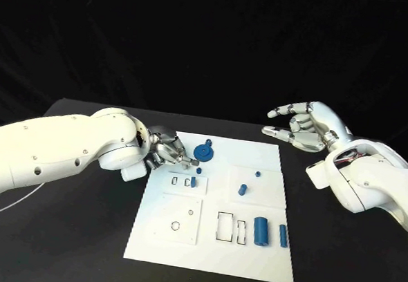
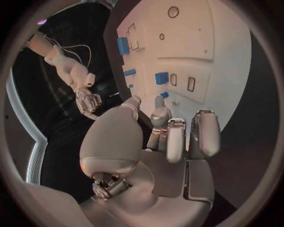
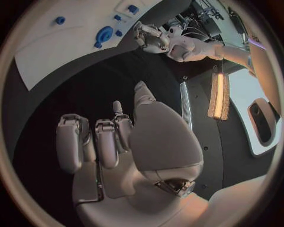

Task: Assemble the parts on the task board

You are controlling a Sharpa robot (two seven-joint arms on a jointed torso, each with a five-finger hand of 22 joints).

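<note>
The white task board (image 1: 213, 250) lies in the middle of the table. On its far part a round blue part (image 1: 204, 153) stands, with small blue parts (image 1: 193, 181) (image 1: 243, 188) nearer and two blue cylinders (image 1: 261, 231) at the right. My left hand (image 1: 168, 150) hovers at the board's far left corner, fingers curled in with nothing visible in them; the left wrist view shows its fingertips (image 2: 160, 103) just short of a small blue part (image 2: 164, 94). My right hand (image 1: 303, 127) is raised beyond the far right corner, fingers apart and holding nothing.
Outlined slots (image 1: 225, 226) and small holes (image 1: 175, 225) mark the board's near half. Black table (image 1: 60, 249) surrounds the board on all sides. The right wrist view shows the round blue part (image 3: 104, 34) and my left hand (image 3: 151, 39) across the board.
</note>
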